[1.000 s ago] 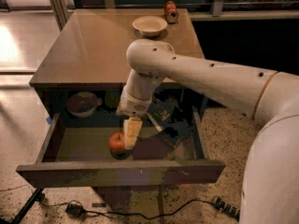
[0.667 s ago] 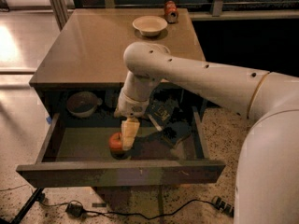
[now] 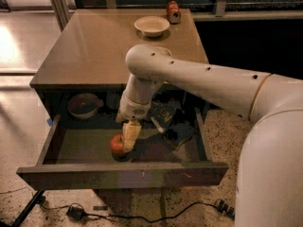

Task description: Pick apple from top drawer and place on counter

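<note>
Robot's pincer (image 3: pixel 129 137) is down in the top drawer (image 3: pixel 118 175), hard against the apple (image 3: pixel 116 144); it covers the apple's right side. Back of the drawer is lost in shadow under the bench (image 3: pixel 94 51); the grey bowl (image 3: pixel 83 106) there is only partly seen. At the drawer's right, dark clutter (image 3: pixel 171 123): cannot make out what it is, and the arm (image 3: pixel 199 77) crosses above it. The arm's pale base (image 3: pixel 274 164) is cut off at the right and bottom edges. On the bench's far edge, a can (image 3: pixel 173 11), label unreadable.
</note>
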